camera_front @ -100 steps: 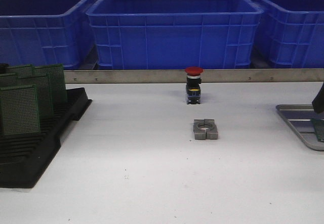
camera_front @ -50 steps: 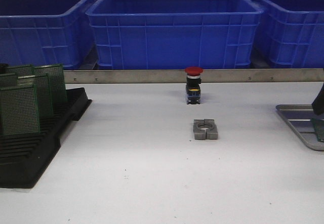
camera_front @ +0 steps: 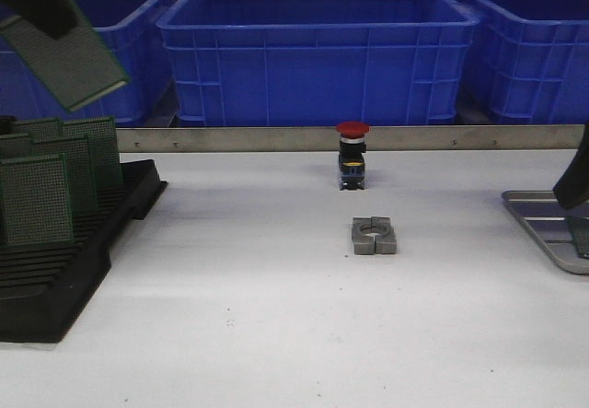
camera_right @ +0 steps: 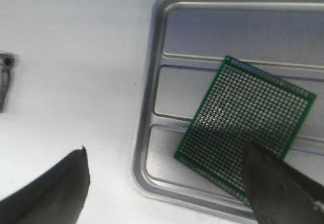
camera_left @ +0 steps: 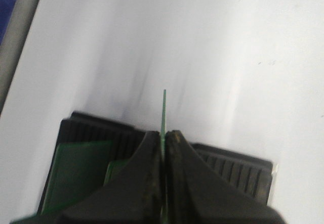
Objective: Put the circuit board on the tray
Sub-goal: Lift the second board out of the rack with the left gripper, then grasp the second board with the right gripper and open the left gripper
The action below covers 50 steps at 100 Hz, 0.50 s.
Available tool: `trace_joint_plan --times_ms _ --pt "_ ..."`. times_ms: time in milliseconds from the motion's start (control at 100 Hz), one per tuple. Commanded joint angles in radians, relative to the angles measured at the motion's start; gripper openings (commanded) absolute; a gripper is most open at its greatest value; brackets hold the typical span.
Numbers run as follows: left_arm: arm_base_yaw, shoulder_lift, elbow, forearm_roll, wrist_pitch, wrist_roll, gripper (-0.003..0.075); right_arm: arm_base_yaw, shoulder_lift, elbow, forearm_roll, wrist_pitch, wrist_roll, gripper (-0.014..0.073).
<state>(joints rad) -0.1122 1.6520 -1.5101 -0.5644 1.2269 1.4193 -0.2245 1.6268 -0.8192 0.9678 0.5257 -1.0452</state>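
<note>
My left gripper [camera_front: 48,21] is high at the back left, shut on a green perforated circuit board [camera_front: 69,63] that hangs tilted above the black slotted rack [camera_front: 55,279]. In the left wrist view the jaws [camera_left: 163,143] pinch the board [camera_left: 163,114] edge-on, with the rack [camera_left: 228,163] below. The silver-grey tray [camera_front: 538,219] lies at the right edge of the table. In the right wrist view another circuit board [camera_right: 243,133] lies flat in the tray [camera_right: 152,87]. My right gripper [camera_right: 164,186] is open above the tray's near corner, holding nothing; it shows at the right edge of the front view [camera_front: 572,187].
Several more green boards [camera_front: 37,201] stand in the rack. A red-capped push button [camera_front: 352,155] and a grey metal clamp block [camera_front: 374,236] sit mid-table. Blue plastic bins [camera_front: 317,53] line the back behind a metal rail [camera_front: 276,138].
My left gripper has come into the front view at the top left, carrying a circuit board. The right gripper has shifted slightly over the tray.
</note>
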Motion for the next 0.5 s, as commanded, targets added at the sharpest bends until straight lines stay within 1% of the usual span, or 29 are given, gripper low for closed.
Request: trace_joint_plan --times_ms 0,100,210,290,360,490 --pt "-0.076 -0.019 -0.034 -0.072 0.026 -0.001 -0.0020 0.010 -0.036 -0.046 0.082 0.077 -0.091 0.0623" --pt "-0.166 0.006 -0.034 -0.088 -0.013 -0.001 -0.0020 0.036 -0.036 -0.071 0.178 0.181 -0.220 0.0623" --pt "-0.238 0.030 -0.034 -0.111 -0.060 -0.001 -0.0020 0.076 -0.037 -0.074 0.258 0.295 -0.418 0.0623" --pt "-0.281 0.058 -0.034 -0.155 -0.095 -0.001 -0.0020 0.120 -0.037 -0.074 0.282 0.357 -0.594 0.0623" --pt "-0.307 0.076 -0.034 -0.186 -0.112 -0.001 -0.0020 0.159 -0.037 -0.074 0.287 0.394 -0.711 0.0623" --pt "-0.336 0.094 -0.034 -0.205 -0.117 -0.001 -0.0020 0.226 -0.037 -0.074 0.287 0.417 -0.857 0.0623"
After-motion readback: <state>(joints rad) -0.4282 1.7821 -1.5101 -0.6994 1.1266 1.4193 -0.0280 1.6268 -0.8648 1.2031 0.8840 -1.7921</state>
